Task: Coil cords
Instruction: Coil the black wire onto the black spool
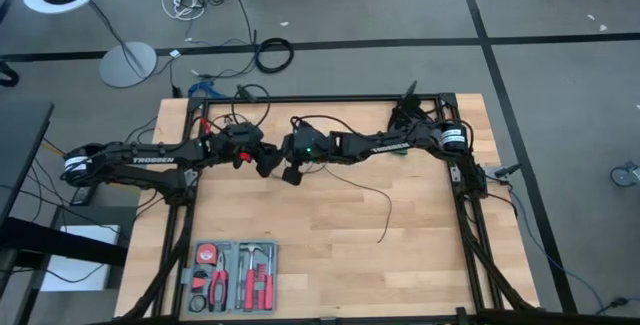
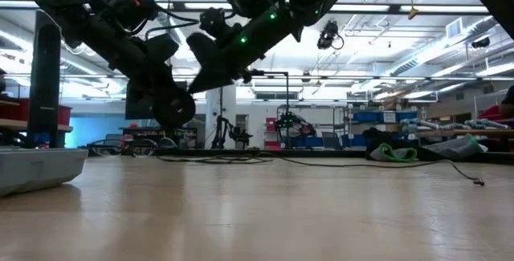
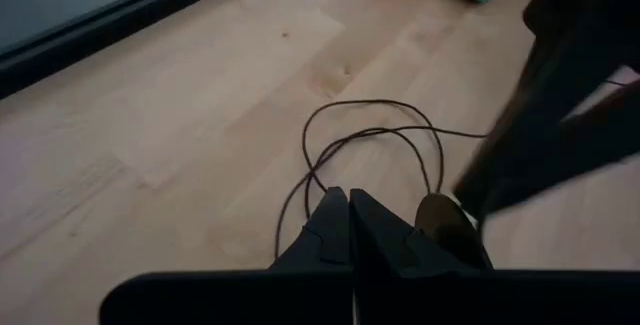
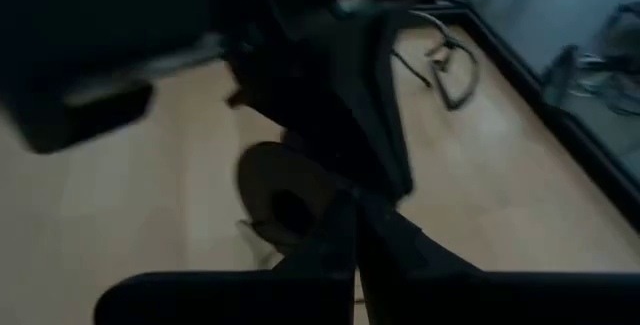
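The thin black cord (image 3: 372, 133) lies in loose loops on the wooden table, and its free end (image 1: 384, 227) trails toward the near right. Its round black puck (image 3: 442, 217) hangs clear of the table (image 2: 175, 108) between the two arms. My right gripper (image 4: 356, 215) is shut, with its tips right at the puck (image 4: 285, 197). My left gripper (image 3: 348, 203) is shut too, just beside the puck and above the loops. Both grippers meet over the table's middle (image 1: 270, 159). My right gripper comes in slanting down from the table's right, fingertips at the cord next to the puck's rim (image 4: 335, 215). The fingers themselves hide the place of contact. The puck hangs just below them, off the table, and the cord runs slack down to the loops. My left gripper has a strand (image 3: 316, 180) running up to its fingertips; whether it touches that strand I cannot tell.
A tool tray (image 1: 236, 275) with pliers sits at the near left. A green cloth (image 2: 393, 152) lies at the far right. A black metal frame (image 1: 330, 98) borders the table. Bare wood lies near and right of the arms.
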Motion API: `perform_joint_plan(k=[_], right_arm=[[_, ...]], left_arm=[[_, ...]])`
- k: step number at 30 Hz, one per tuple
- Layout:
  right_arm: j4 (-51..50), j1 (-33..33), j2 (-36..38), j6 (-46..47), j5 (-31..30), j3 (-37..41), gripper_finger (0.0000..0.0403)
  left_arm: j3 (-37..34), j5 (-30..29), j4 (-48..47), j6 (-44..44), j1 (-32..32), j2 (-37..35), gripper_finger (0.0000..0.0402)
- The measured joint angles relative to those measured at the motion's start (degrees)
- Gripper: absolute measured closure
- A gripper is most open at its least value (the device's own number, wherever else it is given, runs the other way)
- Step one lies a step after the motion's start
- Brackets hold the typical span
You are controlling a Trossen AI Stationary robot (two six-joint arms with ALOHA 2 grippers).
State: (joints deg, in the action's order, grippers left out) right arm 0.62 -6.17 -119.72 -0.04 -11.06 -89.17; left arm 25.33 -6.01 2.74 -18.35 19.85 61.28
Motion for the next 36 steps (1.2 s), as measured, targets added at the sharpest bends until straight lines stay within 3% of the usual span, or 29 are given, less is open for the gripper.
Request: perform_joint_plan(k=[4,10,17,26,32,36], right_arm=[[-5.47,0.02,0.02,2.19,-4.25,-0.09,0.0403],[-7.24,0.53,0.09,1.58,-4.73,-0.09,0.0399],[-13.22,0.55,-0.24,2.87,-4.58,0.22,0.0359],[-6.42,0.76,-0.07,5.44,-4.59,4.18,0.0293],[-3.41,1.4,1.14,9.62,-5.21,11.96,0.03],[5.2,2.11,6.42,10.9,-4.97,20.95,0.0311]], left_arm=[[1.81,0.12,-1.9,0.35,0.03,-0.22,0.0402],[3.61,0.72,-2.9,1.88,0.01,-0.71,0.0401],[3.86,-0.04,-3.16,2.45,0.05,-3.46,0.0401],[3.8,-4.17,-5.05,3.48,-0.13,-10.72,0.0402],[1.09,-8.21,-5.74,4.47,-0.8,-18.84,0.0401],[-3.72,-12.26,-2.6,2.67,-1.26,-23.15,0.0402]])
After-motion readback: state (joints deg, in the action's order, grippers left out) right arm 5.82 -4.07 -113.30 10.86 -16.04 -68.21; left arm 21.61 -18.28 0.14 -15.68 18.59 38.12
